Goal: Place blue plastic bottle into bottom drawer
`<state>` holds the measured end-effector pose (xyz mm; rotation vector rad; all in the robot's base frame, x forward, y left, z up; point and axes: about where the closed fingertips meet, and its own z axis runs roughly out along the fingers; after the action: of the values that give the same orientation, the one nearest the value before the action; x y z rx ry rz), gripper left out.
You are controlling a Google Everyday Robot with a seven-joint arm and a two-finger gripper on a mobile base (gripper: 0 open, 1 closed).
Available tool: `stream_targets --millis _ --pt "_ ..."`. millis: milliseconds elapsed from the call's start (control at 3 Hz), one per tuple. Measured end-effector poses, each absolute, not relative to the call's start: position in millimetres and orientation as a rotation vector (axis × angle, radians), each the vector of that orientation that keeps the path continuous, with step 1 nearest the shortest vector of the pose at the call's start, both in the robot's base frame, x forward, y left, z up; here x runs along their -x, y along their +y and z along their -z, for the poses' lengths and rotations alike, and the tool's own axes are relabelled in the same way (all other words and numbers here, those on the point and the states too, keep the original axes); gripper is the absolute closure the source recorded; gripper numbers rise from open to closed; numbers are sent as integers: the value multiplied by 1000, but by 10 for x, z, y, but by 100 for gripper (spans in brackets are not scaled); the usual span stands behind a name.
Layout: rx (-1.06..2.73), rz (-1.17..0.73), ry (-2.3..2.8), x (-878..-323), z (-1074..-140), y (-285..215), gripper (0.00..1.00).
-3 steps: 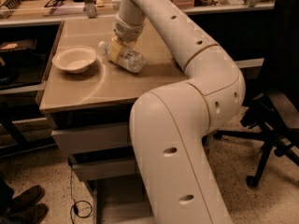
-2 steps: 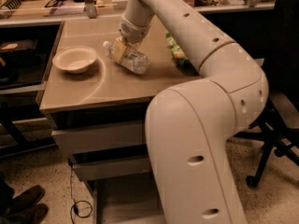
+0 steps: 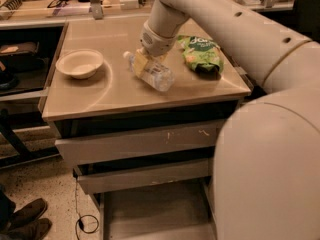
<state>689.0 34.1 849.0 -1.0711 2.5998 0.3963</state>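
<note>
The blue plastic bottle [image 3: 152, 73] is a small clear bottle with a white cap. It lies tilted on the tan tabletop [image 3: 120, 96], cap toward the back left. My gripper [image 3: 142, 62] comes down from the upper right, and its yellowish fingers are closed around the bottle's upper half near the neck. The bottom drawer [image 3: 150, 209] stands pulled open below the two closed grey drawers, showing a flat grey floor with nothing in it. My arm's big white body covers the drawer's right part.
A white bowl [image 3: 80, 63] sits on the left of the tabletop. A green snack bag [image 3: 202, 54] lies to the right of the bottle. Shoes [image 3: 25, 221] and a cable loop [image 3: 85, 223] are on the floor at the left. Cluttered benches stand behind.
My arm has moved aside, so the table's right side and the snack bag now show. The gripper stays on the bottle, which has moved toward the front right of the table.
</note>
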Motion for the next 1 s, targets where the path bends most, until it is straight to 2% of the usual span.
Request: stream_targets --millis 333,1000 --pt "1109 -388 2659 -6718 -8233 325 100" --pt "1098 -378 2695 -6538 -8288 232 100"
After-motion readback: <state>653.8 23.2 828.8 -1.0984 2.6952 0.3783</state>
